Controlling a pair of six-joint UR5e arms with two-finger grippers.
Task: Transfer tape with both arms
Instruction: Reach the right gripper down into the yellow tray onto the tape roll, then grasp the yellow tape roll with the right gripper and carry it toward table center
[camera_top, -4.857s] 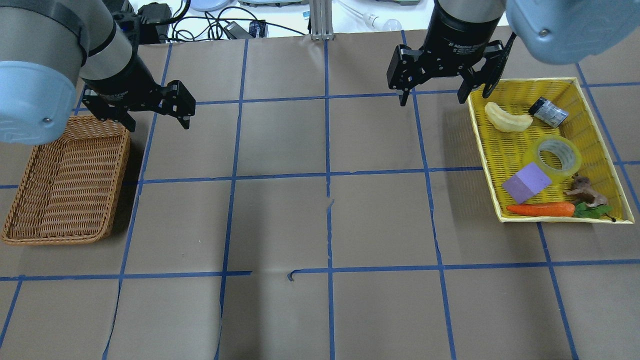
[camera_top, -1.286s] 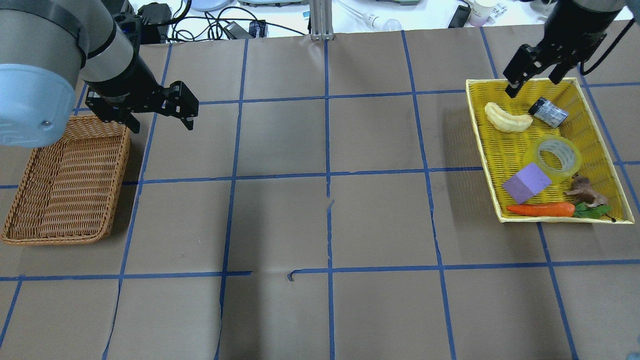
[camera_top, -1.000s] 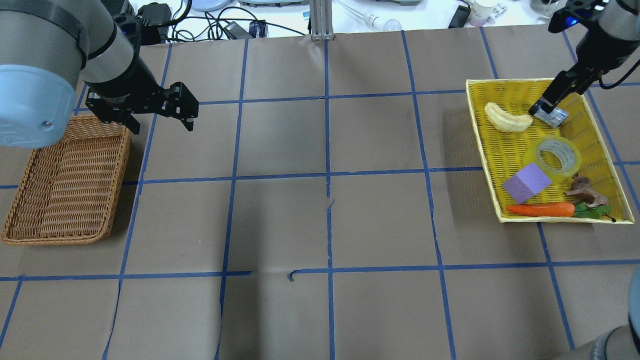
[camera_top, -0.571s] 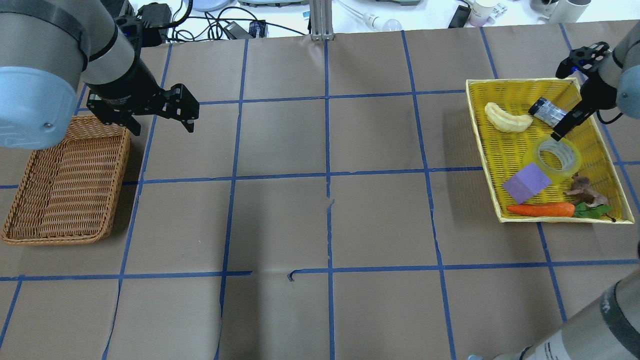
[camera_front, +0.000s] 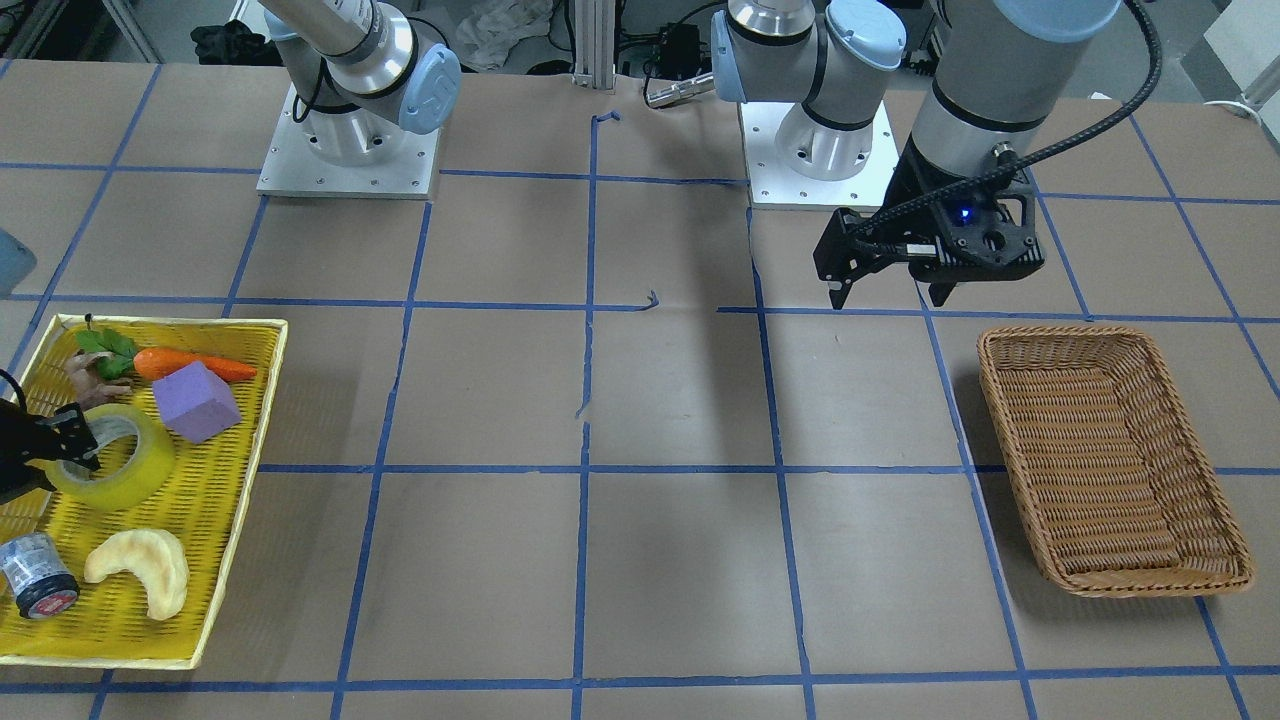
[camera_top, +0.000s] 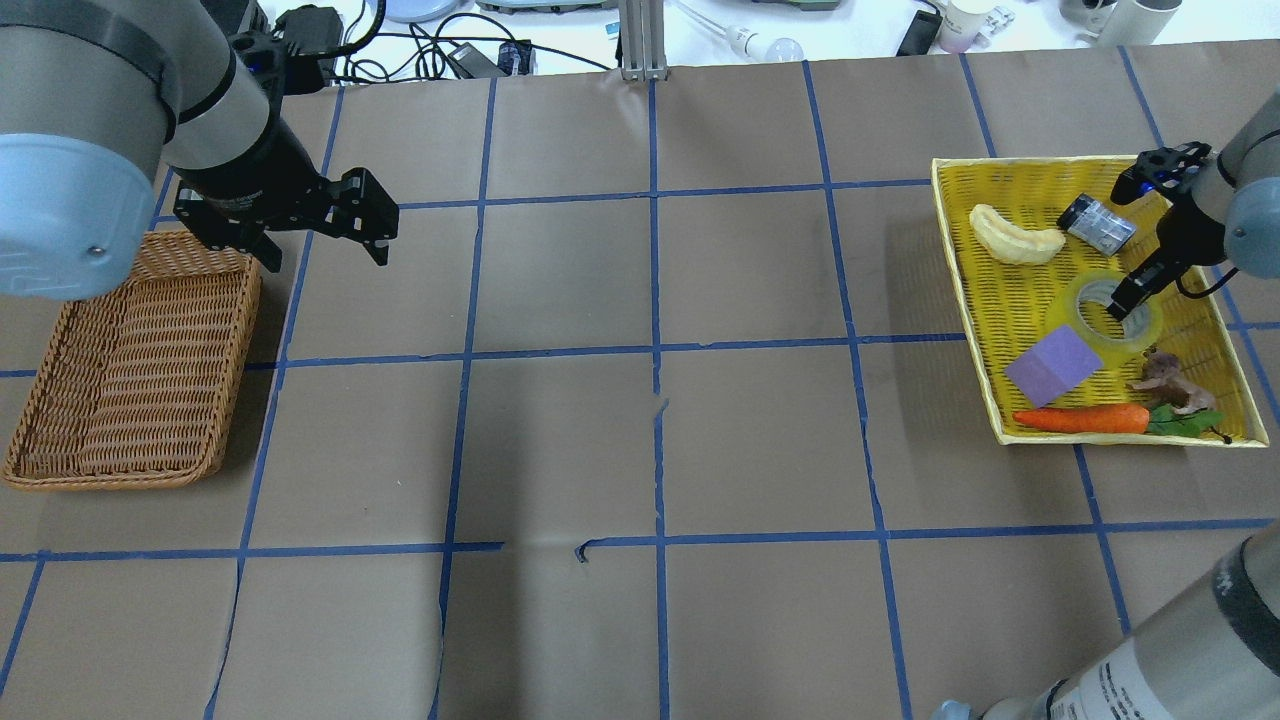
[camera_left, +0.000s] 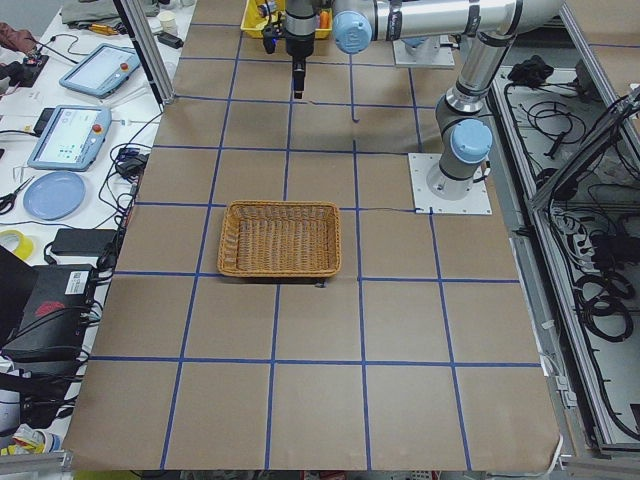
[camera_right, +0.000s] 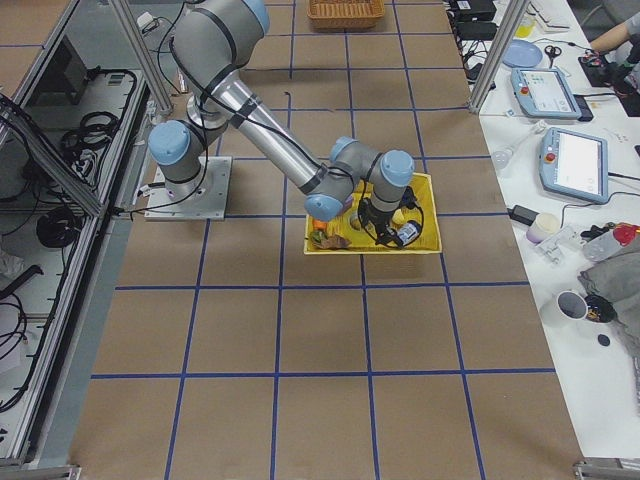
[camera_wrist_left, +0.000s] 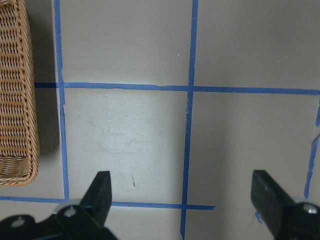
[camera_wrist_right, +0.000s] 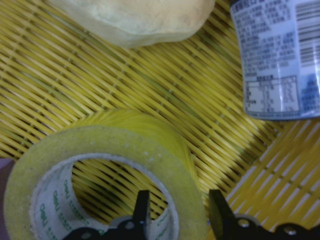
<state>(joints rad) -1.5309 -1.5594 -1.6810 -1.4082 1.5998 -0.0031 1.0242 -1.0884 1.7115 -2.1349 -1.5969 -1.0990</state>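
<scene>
The tape lies flat in the yellow tray at the right. It also shows in the front view and fills the right wrist view. My right gripper is down on it, astride its wall. One finger is inside the core and the other is outside. The jaws are narrowed, and a small gap shows on the inner side. My left gripper is open and empty. It hangs above the table just right of the wicker basket in the top view.
The tray also holds a purple cube, a carrot, a pale curved pastry, a small grey cylinder and a brown toy animal, all close to the tape. The wicker basket holds nothing.
My right arm swung from the back middle of the table to over the tray, came down onto the tape, and its jaws narrowed. The left gripper has barely moved.
</scene>
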